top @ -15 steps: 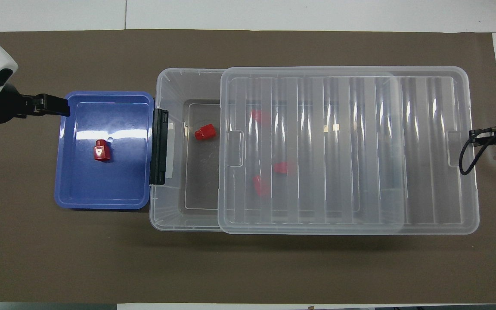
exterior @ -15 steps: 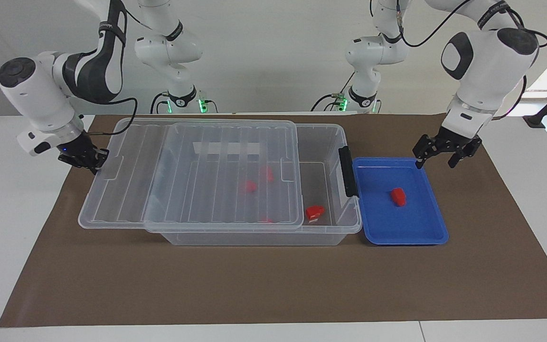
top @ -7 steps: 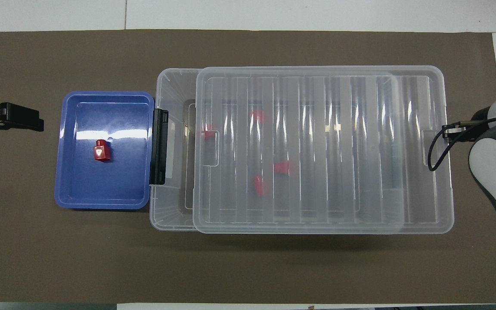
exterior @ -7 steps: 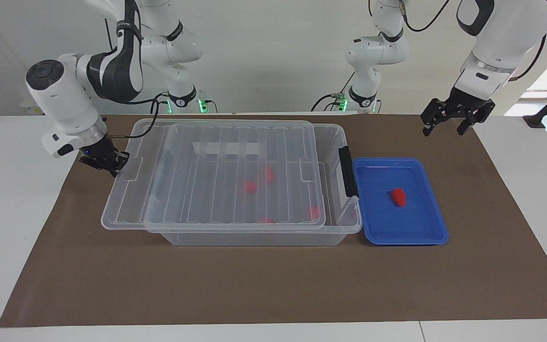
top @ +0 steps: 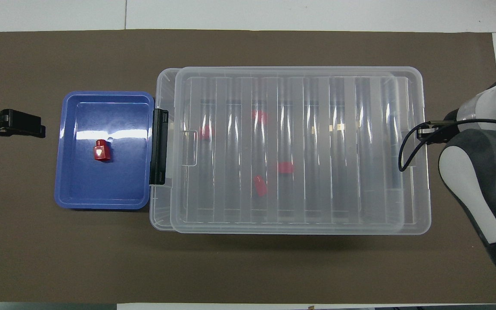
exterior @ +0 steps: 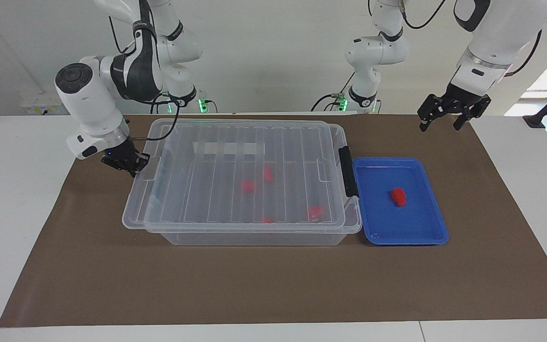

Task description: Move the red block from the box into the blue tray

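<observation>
A shallow rectangular blue plastic tray (exterior: 432, 232) with rounded corners and a raised rim sits on the brown mat (exterior: 273, 285), touching the large clear plastic storage box (exterior: 254, 237) at the end that carries the black clip handle (exterior: 347, 171); in the overhead view the tray lies at nine o'clock of the box. In the tray rests one small bright red plastic block (exterior: 399, 196), lying alone on the tray floor a little toward the robots from its middle, clear of the rim on every side. The box wears its ribbed clear plastic lid (exterior: 235, 142), which covers nearly the whole opening and overhangs slightly at the end toward the right arm, leaving only a narrow strip uncovered by the handle. Through the lid four more red pieces (exterior: 249, 186) show on the box floor, blurred by the ribs: two close together near the middle, one by the wall farther from the robots, and one toward the handle end. The right gripper (exterior: 133, 166) is pressed shut on the lid's edge at the three o'clock end in the overhead view. The left gripper (exterior: 447, 116) hangs in the air with its fingers spread wide, holding nothing, over the mat at about one o'clock of the tray in the facing view.
</observation>
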`<state>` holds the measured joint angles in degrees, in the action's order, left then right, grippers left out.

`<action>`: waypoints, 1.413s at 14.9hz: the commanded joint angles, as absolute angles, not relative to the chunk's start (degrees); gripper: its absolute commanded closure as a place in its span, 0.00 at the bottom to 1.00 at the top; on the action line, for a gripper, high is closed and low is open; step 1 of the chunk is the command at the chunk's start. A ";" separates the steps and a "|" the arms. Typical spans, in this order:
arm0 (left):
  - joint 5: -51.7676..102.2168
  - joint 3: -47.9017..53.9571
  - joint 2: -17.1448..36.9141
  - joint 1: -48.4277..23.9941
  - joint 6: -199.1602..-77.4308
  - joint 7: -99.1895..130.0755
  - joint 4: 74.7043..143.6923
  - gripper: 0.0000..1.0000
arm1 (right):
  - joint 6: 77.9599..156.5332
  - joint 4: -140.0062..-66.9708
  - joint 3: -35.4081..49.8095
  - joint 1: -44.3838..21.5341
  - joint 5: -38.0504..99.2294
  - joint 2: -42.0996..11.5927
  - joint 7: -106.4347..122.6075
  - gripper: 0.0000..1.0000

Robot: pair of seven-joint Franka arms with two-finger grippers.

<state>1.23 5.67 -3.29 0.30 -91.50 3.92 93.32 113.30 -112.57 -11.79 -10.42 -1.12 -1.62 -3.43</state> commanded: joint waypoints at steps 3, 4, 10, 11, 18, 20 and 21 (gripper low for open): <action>1.49 5.54 -4.57 0.09 -90.00 4.31 94.83 0.00 | 115.58 -115.40 -9.05 -10.20 -0.35 -0.44 -8.26 1.00; 1.49 5.54 -4.57 0.17 -89.91 4.31 94.75 0.00 | 115.58 -115.49 -9.05 -10.20 -0.35 -0.44 -8.26 1.00; 1.49 5.45 -4.57 0.44 -90.18 4.57 94.75 0.00 | 115.58 -115.58 -9.05 -10.20 -0.35 -0.35 -8.26 1.00; 1.49 5.45 -4.57 0.53 -90.26 4.57 94.75 0.00 | 115.58 -115.58 -9.05 -10.20 -0.35 -0.35 -8.26 1.00; 1.49 5.45 -4.57 0.44 -90.18 4.57 94.75 0.00 | 115.66 -115.66 -8.70 -10.28 0.00 -0.26 -8.53 1.00; 1.49 5.45 -4.57 0.44 -90.18 4.57 94.75 0.00 | 115.66 -115.66 -8.61 -10.28 0.00 -0.26 -8.61 1.00; 1.49 5.45 -4.57 0.44 -90.18 4.57 94.75 0.00 | 115.66 -115.66 -8.35 -10.28 0.00 -0.26 -8.96 1.00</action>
<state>1.23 5.55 -3.29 0.34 -90.37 4.03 93.44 113.68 -112.93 -9.32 -10.36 -0.94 -1.18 -7.34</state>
